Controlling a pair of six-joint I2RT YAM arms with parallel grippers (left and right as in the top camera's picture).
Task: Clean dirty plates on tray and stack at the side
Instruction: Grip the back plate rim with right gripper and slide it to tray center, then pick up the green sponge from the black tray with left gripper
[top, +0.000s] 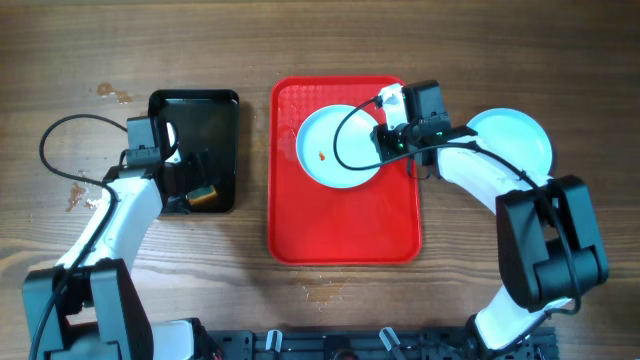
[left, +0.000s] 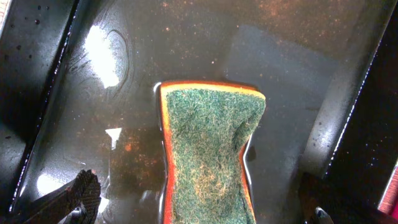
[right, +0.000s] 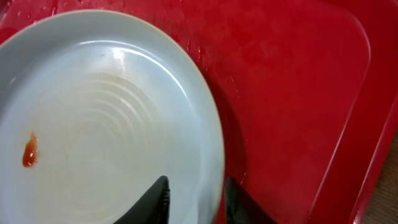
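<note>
Dirty plate (top: 338, 150): sits on the red tray (top: 345, 225), toward its far end, and there's the orange-brown smear (right: 28, 151) just left of the plate's centre, not yet wiped.
Side plate (top: 512, 138): on the bare table right of the tray, partly under the right arm. That looks like the stacking spot. Whether it's one plate or more, I cannot tell.
Right gripper (right: 196, 186): it's at the dirty plate's right rim, and my read is it's there to pin the plate steady for scrubbing, or to lift it clear.
Right fingers (right: 160, 198): a narrow gap, straddling the rim with one finger over the inside of the plate and one outside over the tray. Whether they're actually biting the rim, I cannot tell.
Sponge (left: 208, 155): green scouring face up, orange body below, lying in the wet black tray (left: 56, 74) left of the red one. That's likely the soaking station.
Left gripper (left: 198, 200): it hovers right over the sponge, lined up along it for a pick-up.
Left fingers (left: 84, 190): spread wide, one on each side of the sponge with clear gaps, so they grip nothing.
Call: the sponge has to be picked up before that smear can be wiped.
</note>
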